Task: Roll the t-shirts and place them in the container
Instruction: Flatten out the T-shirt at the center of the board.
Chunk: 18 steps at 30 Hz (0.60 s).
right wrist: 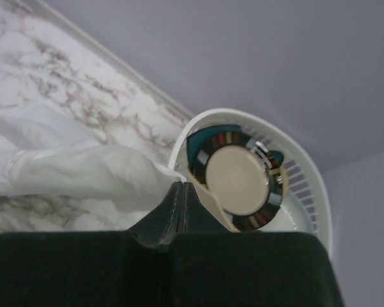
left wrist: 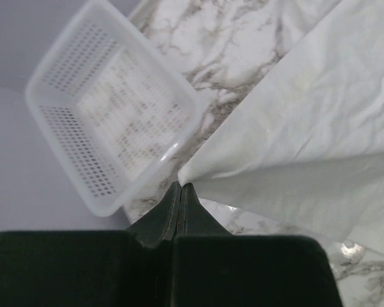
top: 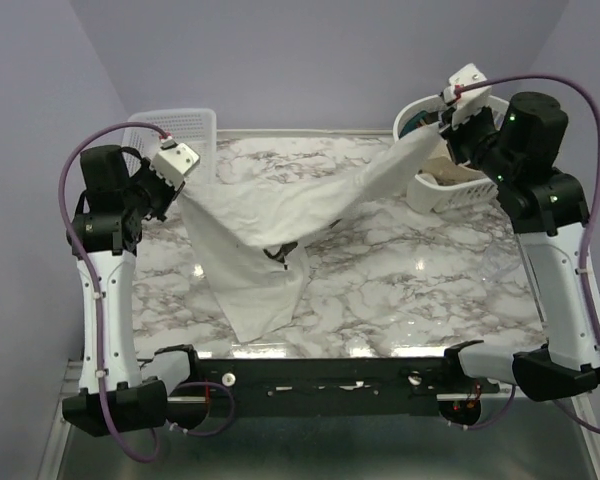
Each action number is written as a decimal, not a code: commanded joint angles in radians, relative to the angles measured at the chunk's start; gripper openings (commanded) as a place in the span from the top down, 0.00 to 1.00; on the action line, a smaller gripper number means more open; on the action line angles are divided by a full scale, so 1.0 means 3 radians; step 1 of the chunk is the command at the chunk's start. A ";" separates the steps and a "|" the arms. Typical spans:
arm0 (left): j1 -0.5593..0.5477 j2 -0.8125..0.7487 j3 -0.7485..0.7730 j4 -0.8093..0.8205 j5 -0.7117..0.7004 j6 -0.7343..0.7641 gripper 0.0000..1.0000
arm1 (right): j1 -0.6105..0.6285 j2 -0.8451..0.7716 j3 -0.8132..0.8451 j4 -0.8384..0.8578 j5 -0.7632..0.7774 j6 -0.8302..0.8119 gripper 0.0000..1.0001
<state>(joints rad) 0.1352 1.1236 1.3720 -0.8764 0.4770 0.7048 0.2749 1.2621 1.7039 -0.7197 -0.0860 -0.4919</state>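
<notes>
A white t-shirt (top: 280,200) hangs stretched across the middle of the top view, its lower end draped on the marble table (top: 400,290) left of centre. The left gripper (left wrist: 181,188) is clenched on one corner at the left. The right gripper (right wrist: 182,185) pinches another at the upper right, beside a round basket (right wrist: 307,182). A rectangular basket (left wrist: 70,137) sits at the upper left.

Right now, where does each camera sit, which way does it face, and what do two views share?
Top external: above and behind the arm bases, looking down on the marble table; shows both arms, with the left hand and right hand holding up a t-shirt.
Left wrist: on the left arm, looking past its shut hand at the rectangular basket.
Right wrist: on the right arm, looking past its shut hand at the round basket.
Shared: all three show the t-shirt.
</notes>
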 commanded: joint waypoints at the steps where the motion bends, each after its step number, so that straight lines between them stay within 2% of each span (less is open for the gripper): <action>1: 0.0050 -0.0380 0.0207 0.0507 -0.0469 -0.0477 1.00 | -0.0021 -0.0055 0.0543 0.0287 0.0362 -0.0252 1.00; 4: 0.0050 -0.0625 0.0208 0.1022 -0.0720 -0.0667 1.00 | -0.0021 -0.0116 0.0732 0.0410 0.0430 -0.0354 1.00; 8: 0.0050 -0.0826 0.0345 0.1361 -0.1052 -0.0815 1.00 | -0.0026 -0.0218 0.0952 0.0532 0.0420 -0.0467 0.99; 18: 0.0050 -0.1245 0.0662 0.1454 -0.1084 -0.0979 1.00 | -0.0021 -0.0617 0.1422 0.0262 0.0067 -0.0406 1.00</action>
<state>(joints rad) 0.1440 0.8101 1.5318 -0.4969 0.2077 0.4492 0.2745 1.1530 2.0632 -0.6228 -0.0193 -0.6189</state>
